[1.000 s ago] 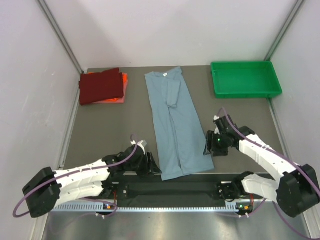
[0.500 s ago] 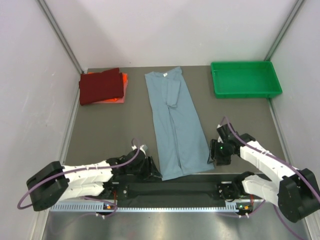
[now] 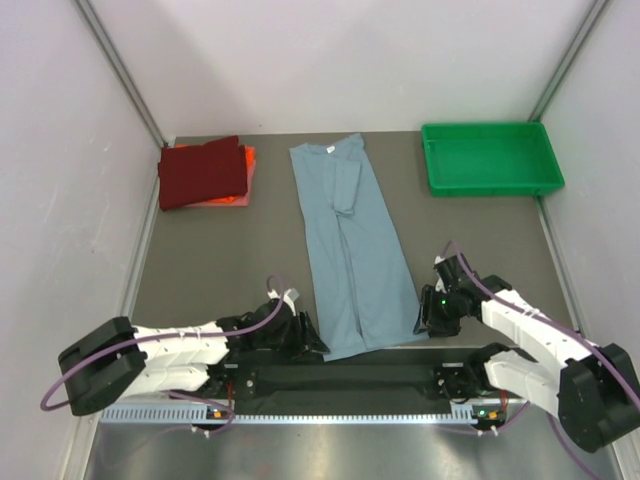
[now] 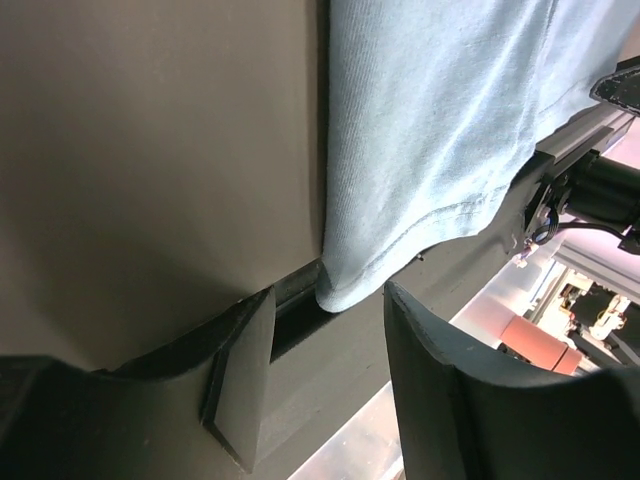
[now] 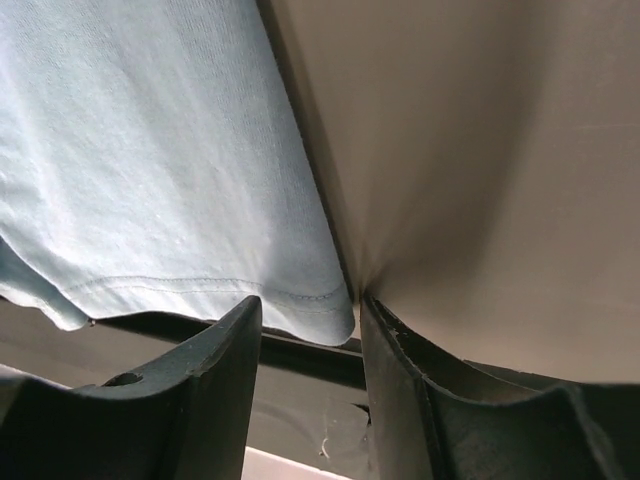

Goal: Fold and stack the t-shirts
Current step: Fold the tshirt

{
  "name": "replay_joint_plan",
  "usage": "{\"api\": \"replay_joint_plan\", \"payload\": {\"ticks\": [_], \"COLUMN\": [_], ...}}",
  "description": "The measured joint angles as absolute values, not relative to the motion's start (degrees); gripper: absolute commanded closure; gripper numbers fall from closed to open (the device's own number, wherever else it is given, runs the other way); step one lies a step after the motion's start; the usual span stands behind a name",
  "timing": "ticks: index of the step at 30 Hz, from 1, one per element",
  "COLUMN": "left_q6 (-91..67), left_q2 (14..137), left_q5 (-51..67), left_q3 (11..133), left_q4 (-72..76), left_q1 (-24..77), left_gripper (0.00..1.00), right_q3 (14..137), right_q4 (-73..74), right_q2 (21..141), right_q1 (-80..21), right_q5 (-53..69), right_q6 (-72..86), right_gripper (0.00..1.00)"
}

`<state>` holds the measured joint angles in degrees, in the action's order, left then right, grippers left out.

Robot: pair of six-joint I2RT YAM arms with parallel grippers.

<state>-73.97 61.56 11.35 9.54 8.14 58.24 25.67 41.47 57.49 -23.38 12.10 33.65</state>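
The grey-blue t-shirt [image 3: 352,240] lies folded lengthwise in a long strip down the middle of the table, its hem at the near edge. My left gripper [image 3: 312,343] is open at the hem's left corner [image 4: 345,285], which lies just ahead of its fingers. My right gripper [image 3: 425,322] is open at the hem's right corner [image 5: 320,310], the corner between its fingers. The dark red t-shirt [image 3: 202,171] lies folded on the orange one [image 3: 246,158] at the back left.
A green plastic tray [image 3: 490,157] stands at the back right. White walls close in the table on three sides. The black rail of the arm mount [image 3: 350,378] runs along the near edge, just under the shirt's hem.
My right gripper has moved toward the near edge, down to the hem's right corner. My left gripper has moved right and slightly nearer, to the hem's left corner.
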Motion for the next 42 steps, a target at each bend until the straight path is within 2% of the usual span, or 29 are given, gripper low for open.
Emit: {"api": "replay_joint_plan", "payload": {"ticks": [16, 19, 23, 24, 28, 35, 42], "left_q6": [-76.1, -76.8, -77.7, -77.9, -78.3, -79.5, -81.7], "left_q2": [68.8, 70.4, 70.7, 70.7, 70.2, 67.7, 63.8], "left_q5": [12.8, 13.0, 12.6, 12.5, 12.0, 11.0, 9.7], "left_q3": [9.1, 9.1, 9.1, 9.1, 9.1, 9.8, 10.7], "left_q4": [16.8, 18.4, 18.4, 18.3, 17.9, 15.2, 12.0], "left_q1": [60.1, 60.4, 60.9, 61.0, 61.2, 61.2, 61.2], "left_gripper": [0.53, 0.58, 0.71, 0.81, 1.00, 1.00, 1.00], "right_q3": [24.7, 24.7, 24.1, 23.9, 23.9, 23.9, 24.5], "right_q4": [41.6, 41.6, 41.5, 41.6, 41.6, 41.5, 41.7], "right_q2": [55.1, 55.0, 54.0, 53.8, 53.2, 51.9, 50.8], "right_q1": [-23.4, -23.4, -23.4, -23.4, -23.4, -23.4, -23.4], "right_q5": [11.6, 11.3, 11.4, 11.4, 11.9, 12.6, 13.1], "right_q6": [33.7, 33.7, 33.7, 33.7, 33.7, 33.7, 33.7], "right_gripper": [0.56, 0.57, 0.63, 0.65, 0.71, 0.99, 1.00]}}
